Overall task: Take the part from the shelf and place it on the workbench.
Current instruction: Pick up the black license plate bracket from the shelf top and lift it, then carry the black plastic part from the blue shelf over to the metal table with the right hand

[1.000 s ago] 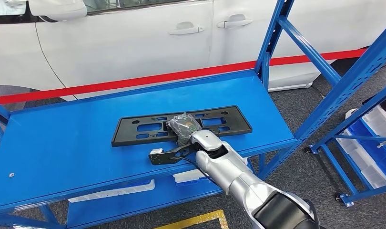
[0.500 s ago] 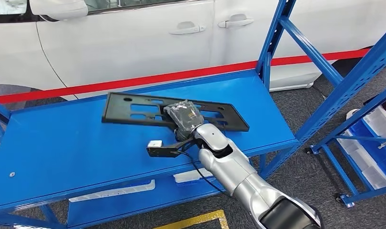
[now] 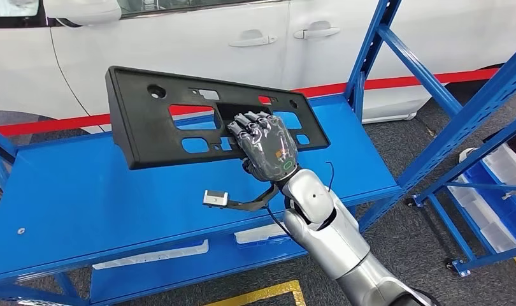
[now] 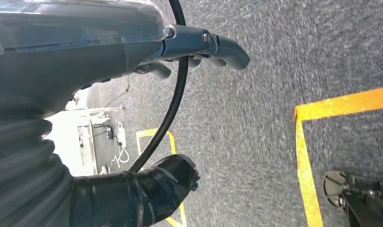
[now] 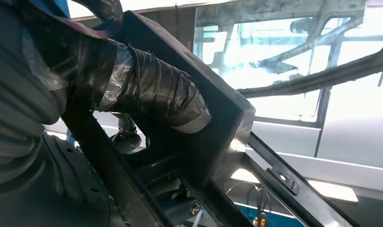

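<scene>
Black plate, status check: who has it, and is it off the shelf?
Right hand grips black plate at its lower edge. Plate lifted off blue shelf, tilted upright. Left hand hangs empty over the floor.

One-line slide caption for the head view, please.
Right hand holds the black license plate bracket tilted up above the blue shelf.

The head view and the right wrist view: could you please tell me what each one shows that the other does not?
The head view takes in the blue shelf, the white car and the black part's full length with its cutouts. The right wrist view brings close the taped thumb pressed against the part's edge. Both show the right hand gripping that part.
</scene>
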